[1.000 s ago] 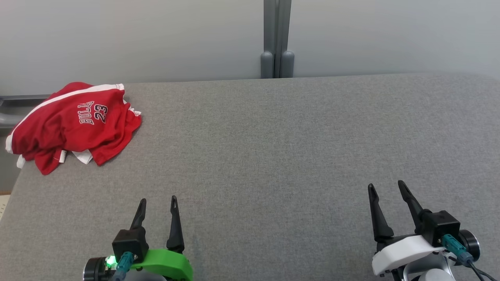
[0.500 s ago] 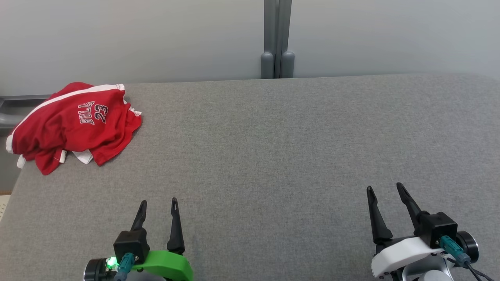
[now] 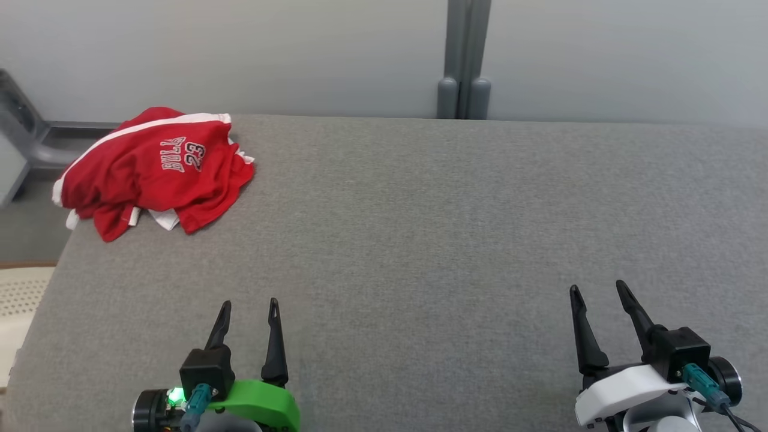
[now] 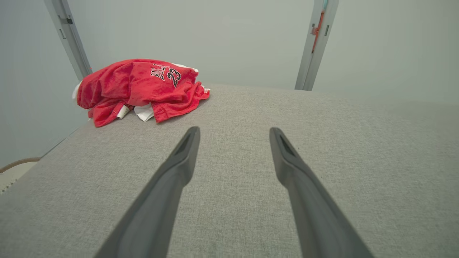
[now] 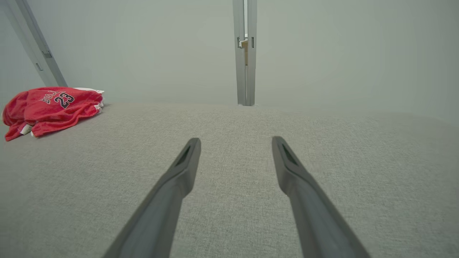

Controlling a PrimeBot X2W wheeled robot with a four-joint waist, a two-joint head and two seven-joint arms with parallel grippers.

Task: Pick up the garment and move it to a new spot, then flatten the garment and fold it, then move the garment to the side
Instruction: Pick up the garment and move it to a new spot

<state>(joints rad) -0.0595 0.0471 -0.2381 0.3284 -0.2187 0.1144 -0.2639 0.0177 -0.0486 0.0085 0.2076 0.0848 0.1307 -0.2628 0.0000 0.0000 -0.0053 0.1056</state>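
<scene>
The garment [image 3: 156, 171] is a red jersey with white trim and the number 23, lying crumpled at the far left corner of the grey table [image 3: 420, 228]. It also appears at the upper left as the garment [image 4: 140, 87] in the left wrist view and, smaller, as the garment [image 5: 52, 107] in the right wrist view. My left gripper [image 3: 249, 305] hovers open near the front edge, well short of the jersey, with nothing between its fingers. My right gripper [image 3: 597, 288] stands open at the front right, far from the jersey.
A pale wall with a grey post [image 3: 463, 60] runs behind the table. The table's left edge drops to a floor with a cream perforated object [image 3: 24, 300]. A grey rail [image 3: 36, 144] sits beyond the jersey.
The whole head view has shifted, so the camera has turned toward the left. The jersey lies as before and both grippers stay open in about the same places.
</scene>
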